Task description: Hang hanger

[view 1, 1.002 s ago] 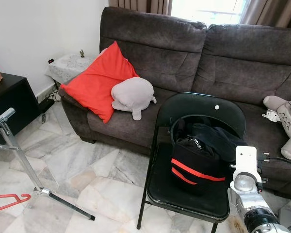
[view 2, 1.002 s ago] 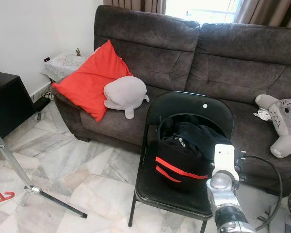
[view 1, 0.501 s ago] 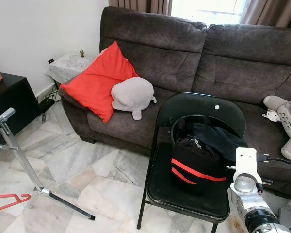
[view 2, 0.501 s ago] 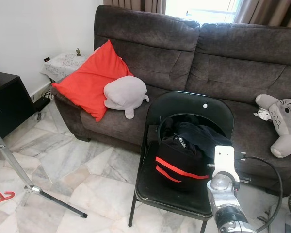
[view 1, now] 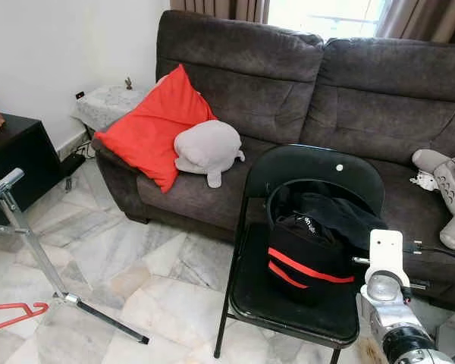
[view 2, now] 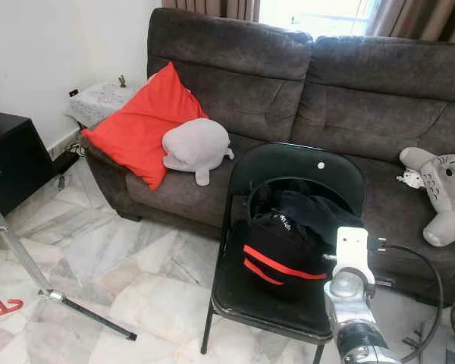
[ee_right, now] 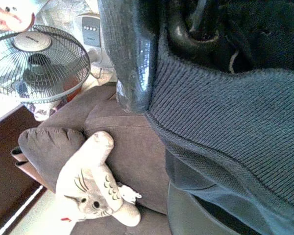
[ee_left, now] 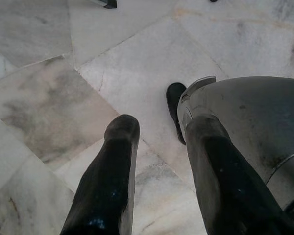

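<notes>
A black folding chair (view 1: 292,299) stands before the sofa, holding a pile of dark clothes (view 1: 326,220) and a black bag with red stripes (view 1: 303,262). A thin black loop (view 1: 277,199) arches over the pile. My right arm (view 1: 385,262) reaches to the pile's right side. In the right wrist view my right gripper (ee_right: 157,93) is shut on a dark knit garment (ee_right: 235,112), which covers one finger. A red hanger (view 1: 11,315) is above the floor at far left, beside the metal rack leg (view 1: 30,250). My left gripper (ee_left: 157,132) hangs open over the marble floor.
The dark sofa (view 1: 364,98) carries a red cushion (view 1: 155,125), a grey plush (view 1: 207,148) and a grey-white plush (view 1: 447,189). A black cabinet (view 1: 11,155) and a small side table (view 1: 110,102) stand left. A fan (ee_right: 39,63) stands in front of the sofa's end.
My right arm has sunk very slightly beside the clothes pile. Everything else stays where it was.
</notes>
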You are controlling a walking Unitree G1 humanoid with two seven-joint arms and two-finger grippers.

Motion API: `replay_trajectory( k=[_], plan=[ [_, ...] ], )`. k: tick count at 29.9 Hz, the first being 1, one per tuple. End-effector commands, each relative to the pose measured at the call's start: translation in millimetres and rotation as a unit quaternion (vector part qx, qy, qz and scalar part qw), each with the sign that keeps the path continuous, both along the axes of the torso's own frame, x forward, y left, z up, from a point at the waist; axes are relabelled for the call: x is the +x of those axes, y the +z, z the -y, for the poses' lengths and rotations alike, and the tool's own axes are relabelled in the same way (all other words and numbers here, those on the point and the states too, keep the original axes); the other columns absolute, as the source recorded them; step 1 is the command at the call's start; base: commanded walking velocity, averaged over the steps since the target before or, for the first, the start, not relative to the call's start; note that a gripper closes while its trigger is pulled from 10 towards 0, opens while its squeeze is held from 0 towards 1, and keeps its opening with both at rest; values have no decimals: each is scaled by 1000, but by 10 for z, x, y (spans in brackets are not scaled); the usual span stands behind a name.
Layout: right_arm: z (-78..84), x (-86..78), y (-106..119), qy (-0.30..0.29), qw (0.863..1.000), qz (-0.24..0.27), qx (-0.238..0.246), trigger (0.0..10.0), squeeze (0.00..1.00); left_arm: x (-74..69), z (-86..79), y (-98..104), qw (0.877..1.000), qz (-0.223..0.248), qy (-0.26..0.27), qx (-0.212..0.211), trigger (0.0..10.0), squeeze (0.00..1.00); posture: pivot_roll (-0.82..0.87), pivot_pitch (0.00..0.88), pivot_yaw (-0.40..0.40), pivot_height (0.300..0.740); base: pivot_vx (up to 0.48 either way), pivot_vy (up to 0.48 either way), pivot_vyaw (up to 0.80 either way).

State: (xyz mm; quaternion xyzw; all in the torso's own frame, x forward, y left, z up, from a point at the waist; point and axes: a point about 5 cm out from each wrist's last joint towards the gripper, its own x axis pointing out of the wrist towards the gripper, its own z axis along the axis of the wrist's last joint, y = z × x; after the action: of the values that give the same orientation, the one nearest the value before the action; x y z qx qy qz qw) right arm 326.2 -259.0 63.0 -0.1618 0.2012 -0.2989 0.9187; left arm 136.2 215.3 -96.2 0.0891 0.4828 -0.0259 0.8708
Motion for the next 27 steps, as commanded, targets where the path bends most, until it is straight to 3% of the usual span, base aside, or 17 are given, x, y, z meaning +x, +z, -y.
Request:
replay_trajectory(
  k=[1, 2, 3, 5, 9, 12, 15, 21, 27],
  plan=[
    [46, 57, 136, -21, 999, 38, 8, 0, 0, -35, -12, -12, 1000, -7, 1, 1, 10000, 0, 59, 0, -1, 740, 0, 0, 0],
    [56, 72, 173, -26, 999, 47, 10, 0, 0, -36, -12, -12, 1000, -7, 1, 1, 10000, 0, 59, 0, -1, 740, 0, 0, 0],
    [65, 102, 239, -31, 997, 65, 14, 4706, 0, -35, -12, -12, 1000, -7, 1, 1, 10000, 0, 56, 0, -1, 740, 0, 0, 0],
    [70, 171, 408, -33, 994, 107, 5, 10000, 0, -34, -12, -11, 1000, -7, 1, 2, 10000, 0, 56, 0, -1, 740, 0, 0, 0],
    [62, 277, 813, -35, 977, 210, -20, 10000, 0, -32, -13, -11, 1000, -7, 0, 3, 10000, 0, 56, 0, 0, 740, 0, 0, 0],
    [32, 302, 954, -32, 969, 245, -24, 10000, 0, -32, -14, -10, 1000, -6, 0, 3, 10000, 0, 56, 0, 0, 740, 0, 0, 0],
    [-103, 327, 1113, -10, 957, 290, -6, 10000, 0, -32, -17, -10, 1000, -6, 0, 4, 10000, 0, 54, 0, -1, 740, 0, 0, 0],
    [-271, 210, 1065, 9, 952, 305, 5, 10000, 0, -34, -23, -9, 1000, -6, 0, 7, 10000, 0, 56, 0, -1, 740, 0, 0, 0],
    [-340, 76, 859, 31, 960, 278, 6, 10000, 0, -35, -31, -8, 1000, -7, 1, 9, 10000, 0, 59, 0, -3, 740, 0, 0, 405]
  ],
)
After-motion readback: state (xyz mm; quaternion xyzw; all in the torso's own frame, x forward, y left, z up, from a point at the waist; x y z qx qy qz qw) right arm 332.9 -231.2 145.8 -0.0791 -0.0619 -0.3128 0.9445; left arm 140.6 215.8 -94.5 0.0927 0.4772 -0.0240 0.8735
